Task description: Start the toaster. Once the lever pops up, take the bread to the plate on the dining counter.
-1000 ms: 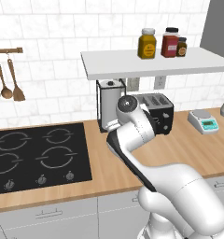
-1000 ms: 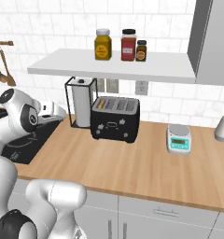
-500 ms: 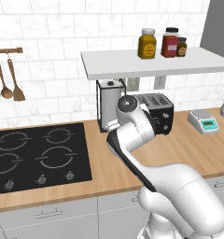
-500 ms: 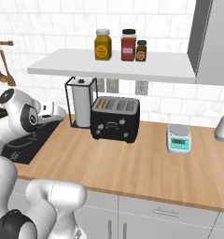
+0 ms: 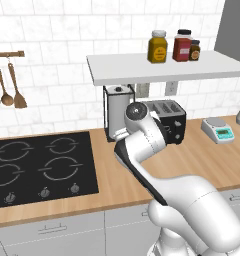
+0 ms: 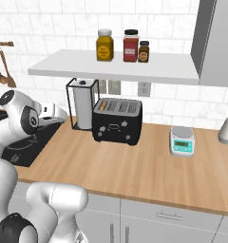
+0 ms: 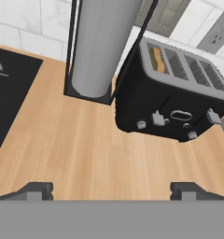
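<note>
1. The black boxy four-slot toaster [image 6: 117, 121] stands on the light-wood wall counter [image 6: 135, 171], at 3 o'clock of the white paper-towel roll [image 6: 82, 103].
2. The tan bread slice [image 7: 156, 59] sits in its leftmost slot.
3. The small white kitchen scale [image 6: 182, 141] lies at the toaster's 3 o'clock.
4. The black stove [image 5: 37, 167] lies at the roll's 9 o'clock.

Kitchen: stove [image 5: 39, 167], toaster [image 6: 117, 121], tiled wall [image 5: 52, 30]

The toaster [image 7: 172, 100] is showing a matt black body, plastic by the look of it, with a dull silver metal top around the slots. The bread [image 7: 156, 59] in one slot is looking tan and slightly rough. The table [image 6: 135, 166] is showing light wood with a smooth, low-sheen grain. The paper-towel roll [image 7: 102, 44] is looking soft, matt white paper inside a thin black wire holder [image 7: 88, 97]. The stove [image 5: 37, 167] is gleaming as smooth black glass.
</note>
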